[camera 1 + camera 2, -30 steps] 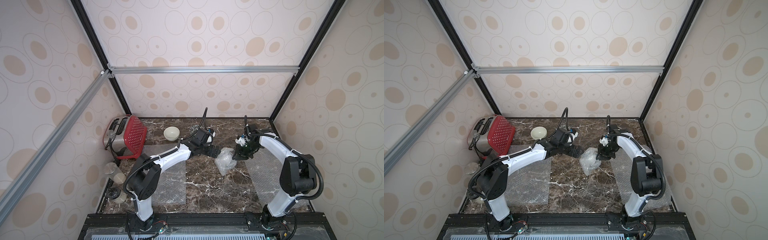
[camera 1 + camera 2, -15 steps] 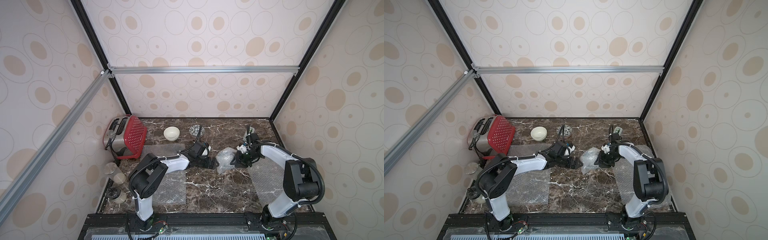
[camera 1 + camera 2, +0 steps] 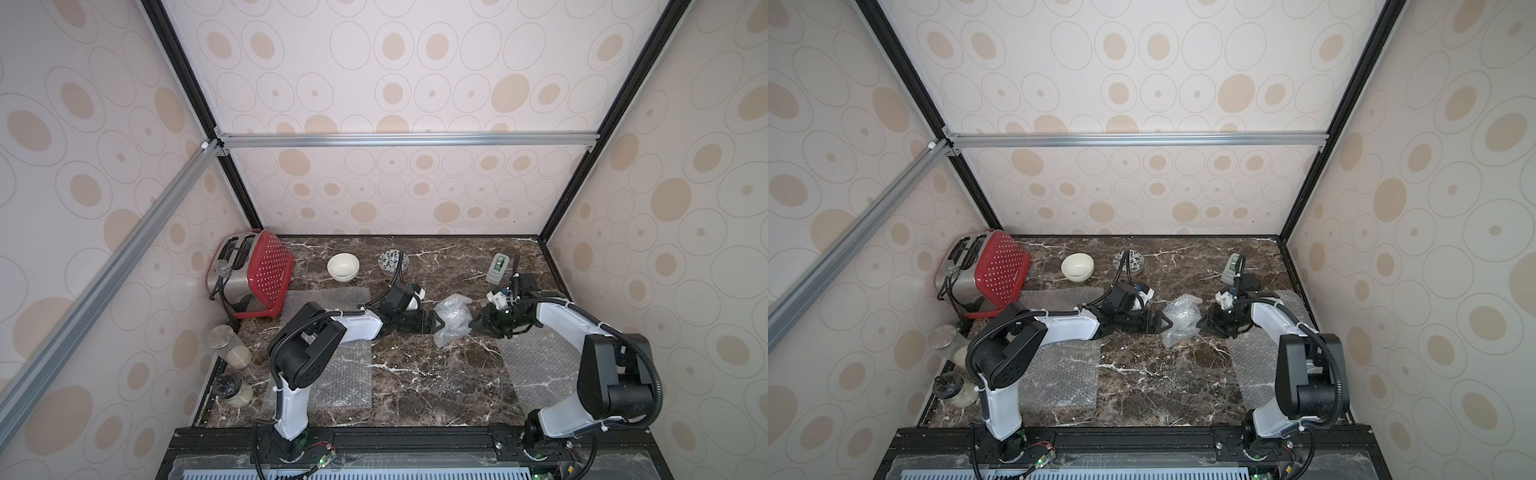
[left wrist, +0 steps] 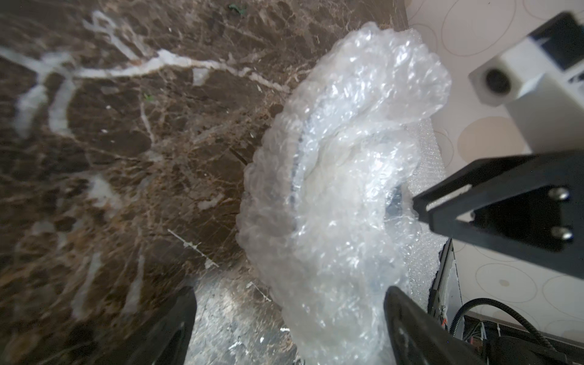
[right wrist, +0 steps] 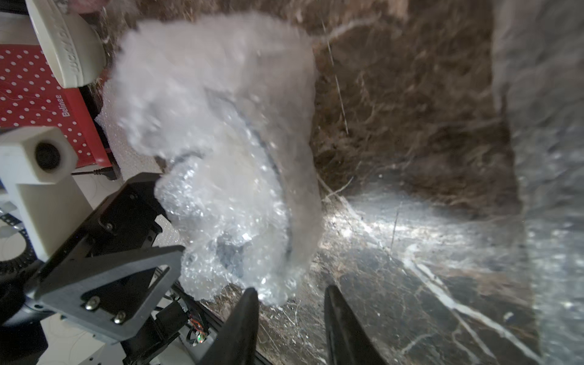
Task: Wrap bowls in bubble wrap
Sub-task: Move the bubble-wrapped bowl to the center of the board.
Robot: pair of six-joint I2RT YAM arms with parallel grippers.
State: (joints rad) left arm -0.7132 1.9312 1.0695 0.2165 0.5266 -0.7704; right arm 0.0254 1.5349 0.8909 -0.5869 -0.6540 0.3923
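Both top views show the marble table [image 3: 415, 386]; red toaster [image 3: 257, 274] at ten o'clock; cream bowl [image 3: 343, 267] at eleven; leaf-patterned bowl [image 3: 390, 261] at twelve; left gripper [image 3: 434, 323] with fingers spread wide about the near edge of the bubble-wrap bundle [image 3: 453, 318], which sits just off centre toward two o'clock; the rim of a wrapped bowl [image 5: 246, 170] shows through; right gripper [image 3: 473, 323] at the bundle's three o'clock side, fingers parted, pinching nothing; flat sheets [image 3: 332, 374] at eight and four.
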